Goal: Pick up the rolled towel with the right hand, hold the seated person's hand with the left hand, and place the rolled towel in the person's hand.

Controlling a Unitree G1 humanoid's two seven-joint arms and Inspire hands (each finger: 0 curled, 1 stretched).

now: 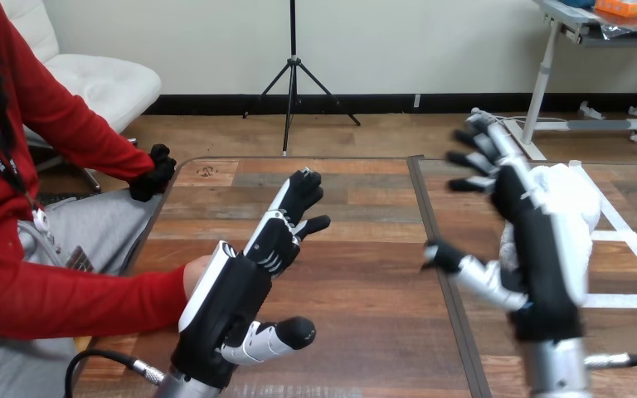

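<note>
Nearest, at the lower left, the robot's left hand (236, 298) rises from the bottom edge over the wooden desk (365, 257). It is wide open and has hold of nothing: the thumb sticks out to the right above the desk and the fingers (297, 197) reach straight away across the planks, slightly spread. Just beside its white back shell, on the left, lies the person's hand (195, 275), coming out of a red sleeve that rests along the desk's near left edge. The two are close against each other, but whether they touch cannot be told, and no robot finger or thumb curls round the person's hand. At the lower right the right hand (543, 257) stands higher, its dark back toward the camera. It too is open, the thumb pointing left and the fingers stretched up and to the left, fanned apart, gripping nothing. The rolled towel (574, 207), white and lumpy, sits on the right part of the desk directly behind and to the right of this hand, partly covered by it; contact between them cannot be made out. A dark seam (438, 249) runs away across the desk between the two hands, and white tape lines (622, 236) cross the surface beside the towel.
</note>
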